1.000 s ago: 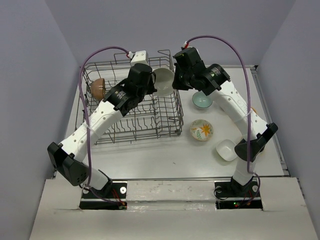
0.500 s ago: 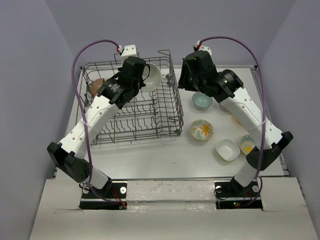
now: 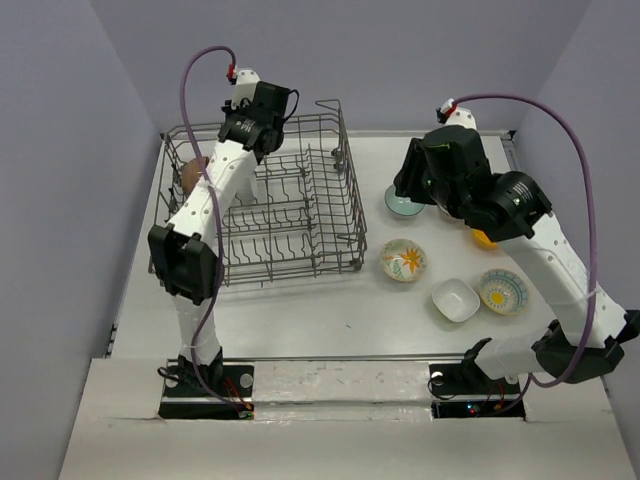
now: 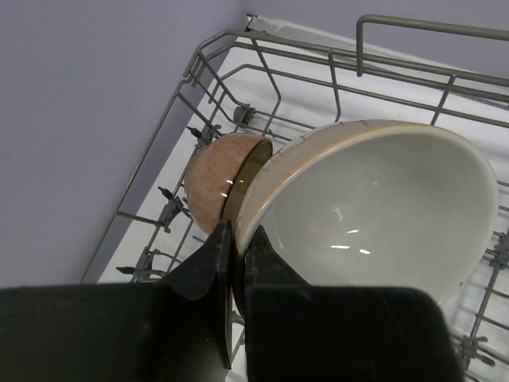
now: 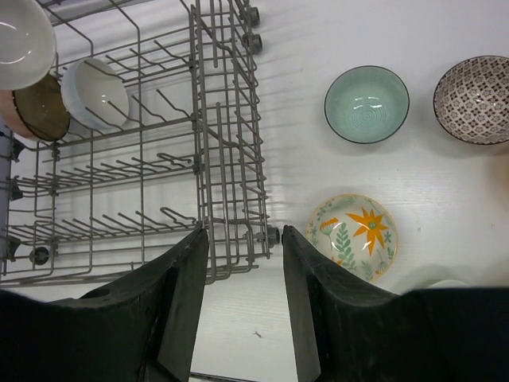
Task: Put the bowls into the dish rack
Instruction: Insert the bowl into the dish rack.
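My left gripper (image 4: pixel 236 232) is pinched on the rim of the white bowl (image 4: pixel 374 207) at the dish rack (image 4: pixel 278 60) far corner, half hiding the brown bowl (image 4: pixel 211 187), while my right gripper (image 5: pixel 244 232) hangs empty, jaws apart, over the table to the right of the rack

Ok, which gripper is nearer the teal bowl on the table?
Right. The right gripper hovers open above the table to the right of the dish rack, beside the teal bowl. The left gripper is over the rack's far left corner, shut on a white bowl.
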{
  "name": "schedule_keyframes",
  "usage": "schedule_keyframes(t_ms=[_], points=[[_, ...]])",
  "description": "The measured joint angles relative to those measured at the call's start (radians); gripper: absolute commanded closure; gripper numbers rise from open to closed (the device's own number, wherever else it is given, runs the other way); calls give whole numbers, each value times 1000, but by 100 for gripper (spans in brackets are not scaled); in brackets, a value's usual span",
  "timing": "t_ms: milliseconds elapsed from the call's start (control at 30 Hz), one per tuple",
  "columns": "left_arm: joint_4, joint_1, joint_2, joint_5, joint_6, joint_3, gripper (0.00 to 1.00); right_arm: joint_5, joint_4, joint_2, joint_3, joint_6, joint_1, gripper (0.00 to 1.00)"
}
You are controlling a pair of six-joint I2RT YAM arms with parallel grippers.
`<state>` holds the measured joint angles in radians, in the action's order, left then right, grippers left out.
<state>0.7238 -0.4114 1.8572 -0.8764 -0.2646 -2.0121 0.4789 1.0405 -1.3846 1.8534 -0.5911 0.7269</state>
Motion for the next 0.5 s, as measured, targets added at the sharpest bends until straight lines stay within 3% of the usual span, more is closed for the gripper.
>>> schedule_keyframes(t_ms=[267, 500], points=[[82, 1, 309, -139, 80, -345, 100, 16, 45, 116, -75, 0, 0, 53], [140, -2, 386, -247, 111, -375, 100, 2, 51, 167, -169, -3, 0, 53]])
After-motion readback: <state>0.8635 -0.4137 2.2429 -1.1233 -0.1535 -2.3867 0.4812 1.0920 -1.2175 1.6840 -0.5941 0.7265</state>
